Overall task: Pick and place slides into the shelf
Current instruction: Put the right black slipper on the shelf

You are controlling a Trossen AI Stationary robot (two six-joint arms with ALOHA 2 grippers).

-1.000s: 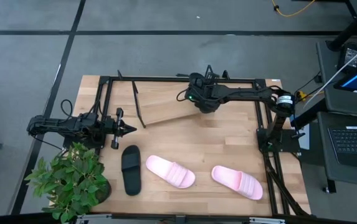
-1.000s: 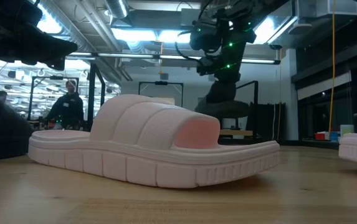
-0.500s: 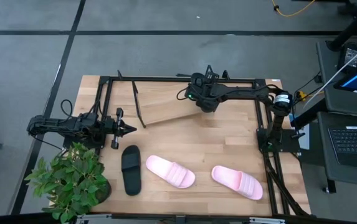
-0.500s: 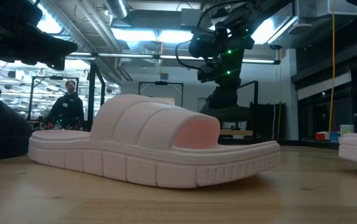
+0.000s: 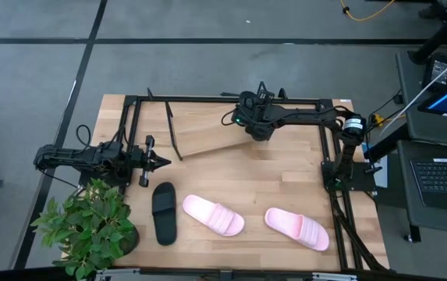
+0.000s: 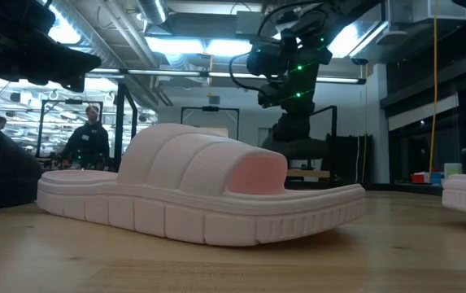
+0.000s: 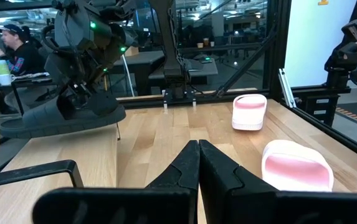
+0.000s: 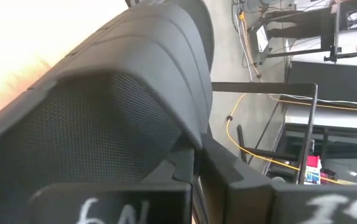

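One black slide [image 5: 164, 212] and two pink slides [image 5: 213, 215] [image 5: 296, 228] lie on their soles near the table's near edge. My right gripper [image 5: 249, 125] is over the slanted wood shelf [image 5: 207, 138] and is shut on the second black slide [image 7: 60, 116]. In the left wrist view that slide sits level at the board's upper part. Whether it rests on the board I cannot tell. My left gripper [image 5: 161, 161] waits shut at the table's left side, level with the shelf's left end. One pink slide [image 6: 200, 191] fills the low view. My right gripper holds the black slide by its wide strap, at the strap's edge [image 8: 190, 134]. The edge runs between the two fingers [image 8: 225, 171], and the strap's mesh inner side faces the wrist camera. The gripper comes at it from above, and the sole stays about level.
A black metal frame [image 5: 129, 105] runs around the far half of the table and encloses the shelf. A potted plant [image 5: 90, 226] stands at the near left corner, beside the black slide. Bare wood lies between the shelf and the row of slides.
In the low view my right gripper, with the black slide, tipped and shifted a little above the shelf in the first half second, then kept still. The slides on the table have not moved.
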